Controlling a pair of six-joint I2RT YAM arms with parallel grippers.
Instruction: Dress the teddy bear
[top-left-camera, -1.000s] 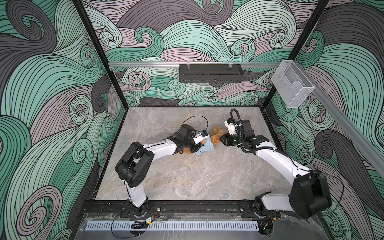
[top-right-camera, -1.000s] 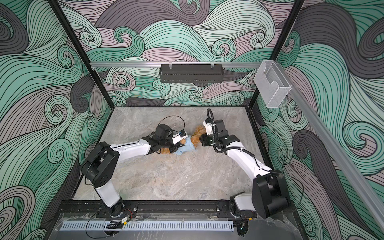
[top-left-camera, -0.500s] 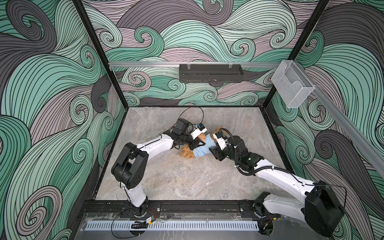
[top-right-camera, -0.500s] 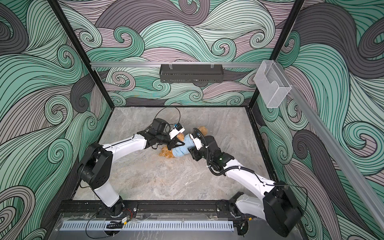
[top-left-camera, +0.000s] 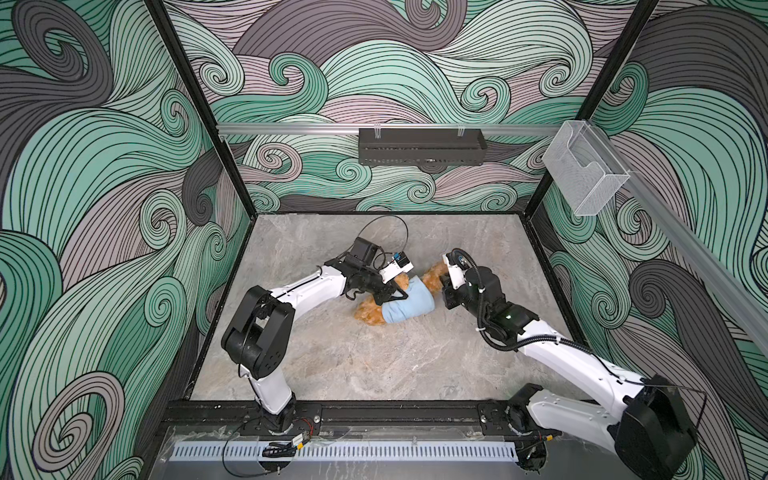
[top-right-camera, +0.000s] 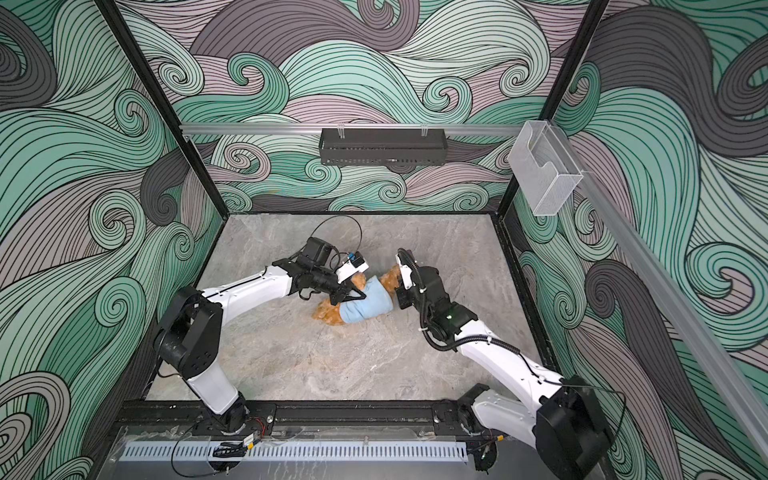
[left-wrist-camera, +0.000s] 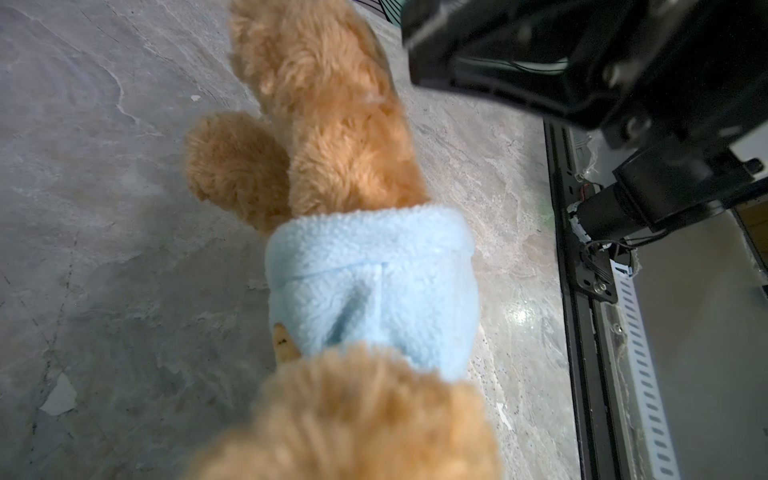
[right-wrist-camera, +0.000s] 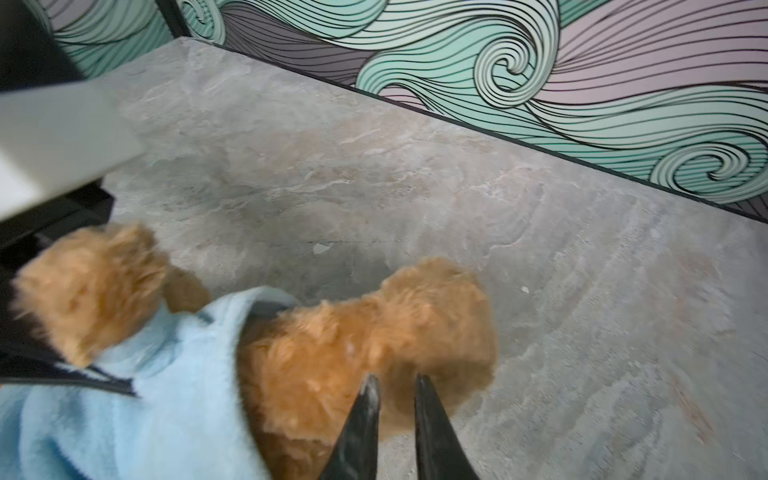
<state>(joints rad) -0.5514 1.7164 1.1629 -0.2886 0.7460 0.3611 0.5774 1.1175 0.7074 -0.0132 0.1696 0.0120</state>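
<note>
1. The right gripper (right-wrist-camera: 395, 384) has its two black fingers (right-wrist-camera: 361, 424) almost together with only a thin gap. Nothing sits between the tips, so it does not hold the teddy bear (right-wrist-camera: 365, 345) at the bear's far-right end.
2. The left gripper (top-left-camera: 395, 297) is closed. Its tips rest on the far-left edge of the light-blue garment (top-left-camera: 409, 305) and pinch the fleece there, just beside a furry limb that sticks out.
3. The teddy bear lies flat between the two grippers, slanting from near-left to far-right. The garment wraps its middle, and golden-brown fur shows at both ends.
4. In the left wrist view the garment forms a band round the body, with a small patch (left-wrist-camera: 284, 340) at its edge. I cannot tell which end is the head.
5. The bear rests on the grey stone-look table (top-left-camera: 374, 374), about mid-width and slightly toward the far half. The arms reach in from the near left and near right corners.
6. A black tray (top-left-camera: 422, 146) hangs on the far wall. A clear holder (top-left-camera: 582, 174) hangs on the right.
</note>
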